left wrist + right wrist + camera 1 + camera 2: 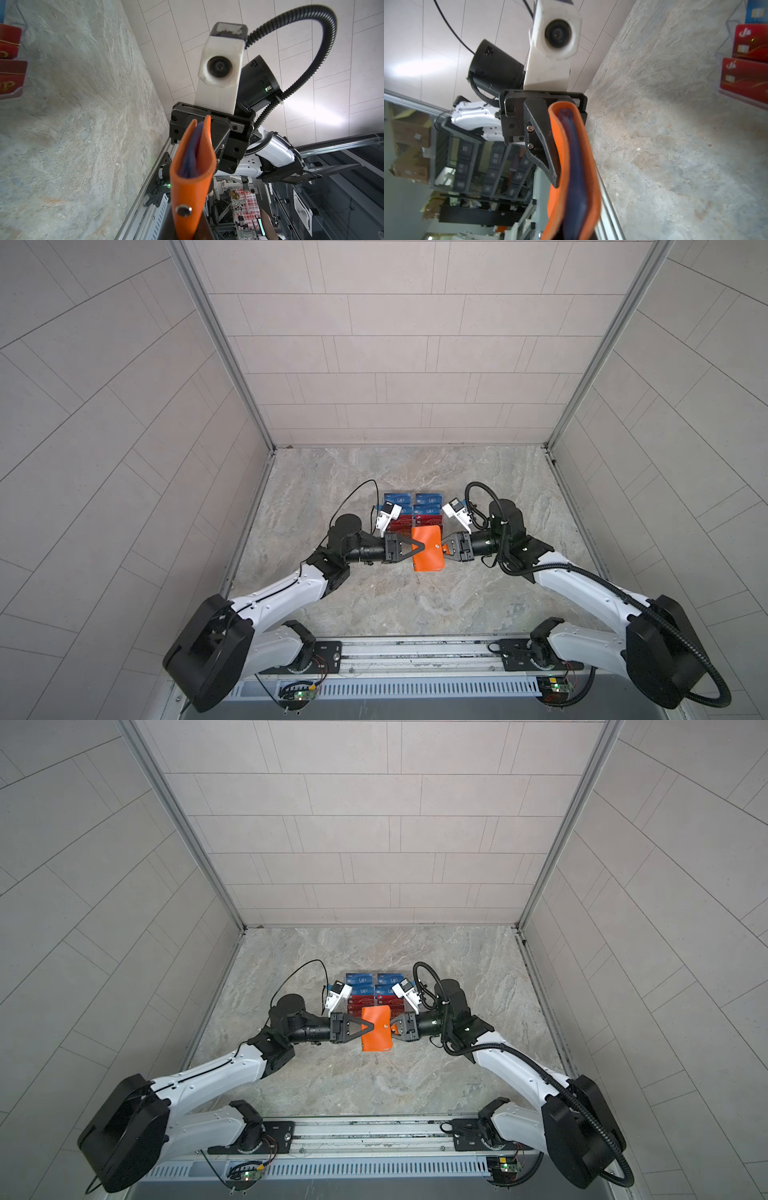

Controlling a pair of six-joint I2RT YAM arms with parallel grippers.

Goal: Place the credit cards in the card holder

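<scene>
Opening step: left gripper (419, 548) and right gripper (445, 551) both pinch opposite edges of the closed card holder (428, 562), held just in front of the credit cards (431, 501). Next likely needs the right pulling the snap tab (438, 546) free.

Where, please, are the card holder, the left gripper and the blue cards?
card holder (428, 561): top view, orange cover.
left gripper (420, 548): top view, between its fingertips.
blue cards (431, 500): top view, several cards' faces.

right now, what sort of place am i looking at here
Most likely a robot test cell in a lab or workshop: left arm and right arm bolted to a metal rail, tiled panels boxing in a stone-look tabletop, storage racks behind.
</scene>
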